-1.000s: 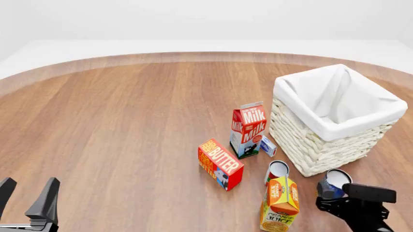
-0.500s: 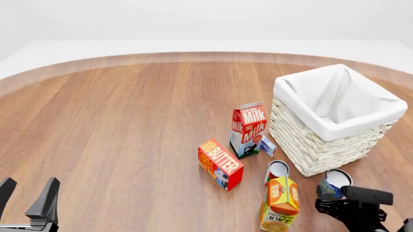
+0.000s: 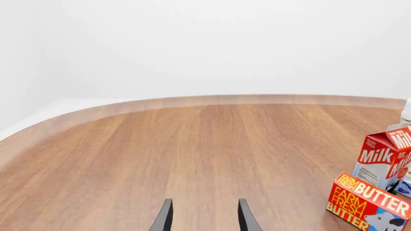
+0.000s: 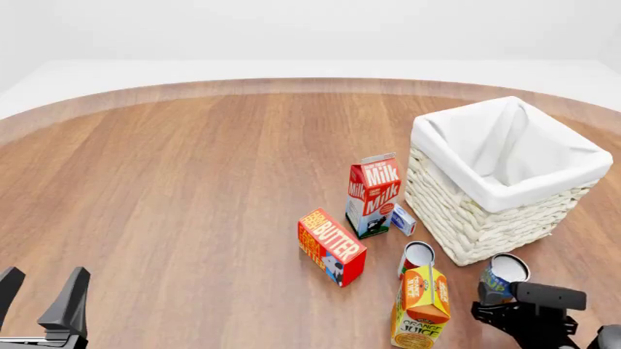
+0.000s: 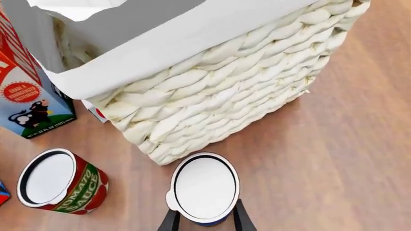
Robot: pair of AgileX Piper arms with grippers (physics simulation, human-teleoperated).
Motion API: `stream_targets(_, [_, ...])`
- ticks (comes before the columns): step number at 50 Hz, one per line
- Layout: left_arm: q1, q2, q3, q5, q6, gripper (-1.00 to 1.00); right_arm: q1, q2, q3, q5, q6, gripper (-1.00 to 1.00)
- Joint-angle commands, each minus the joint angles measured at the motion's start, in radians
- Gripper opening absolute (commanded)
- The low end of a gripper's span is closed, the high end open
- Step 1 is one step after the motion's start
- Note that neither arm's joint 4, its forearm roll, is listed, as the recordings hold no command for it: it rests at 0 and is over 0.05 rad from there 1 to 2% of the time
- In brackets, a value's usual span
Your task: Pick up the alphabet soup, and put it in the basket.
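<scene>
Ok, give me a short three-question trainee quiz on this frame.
1. True or false: the small blue-labelled, silver-lidded soup can is inside the cream woven wicker basket.
2. Which hand has its fingers either side of that can?
3. Fill in: the red-and-white carton beside the basket reads ____.
Key: 1 false, it stands outside; 2 the right hand; 3 Milk.

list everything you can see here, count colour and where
basket: 1, cream wicker with white liner, right side
milk carton: 1, red and white, left of basket
butter box: 1, orange-red, in front of milk
small box: 1, white-blue, between milk and basket
tomato can: 1, red, behind juice
juice carton: 1, orange, near edge
soup can: 1, blue, in front of basket
table: 1, brown wood
left gripper: open, near left
right gripper: jaws either side of soup can
</scene>
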Motion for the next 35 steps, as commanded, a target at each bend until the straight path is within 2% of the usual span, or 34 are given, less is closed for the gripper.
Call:
stream_targets(1, [0.0,0.0,0.0,0.0,0.0,1.0,0.007,-0.002,0.0,0.004,0.016,-1.0])
stream_targets(11, [0.0,0.0,0.0,0.0,0.0,1.0,0.006,-0.017,0.0,0.016,0.016,-1.0])
stream_targets(12, [0.0,0.0,0.0,0.0,0.0,1.0,0.0,-0.157,0.0,0.128,0.008,-1.0])
stream_targets(16, [0.0,0.0,0.0,0.0,0.0,1.0,0.0,-0.281,0.0,0.238,0.002,-1.0])
stream_targets(24, [0.0,0.0,0.0,0.0,0.0,1.0,-0.002,-0.362,0.0,0.304,-0.007,-1.0])
stream_targets(35, [0.0,0.0,0.0,0.0,0.0,1.0,-0.002,-0.528,0.0,0.447,-0.02,-1.0])
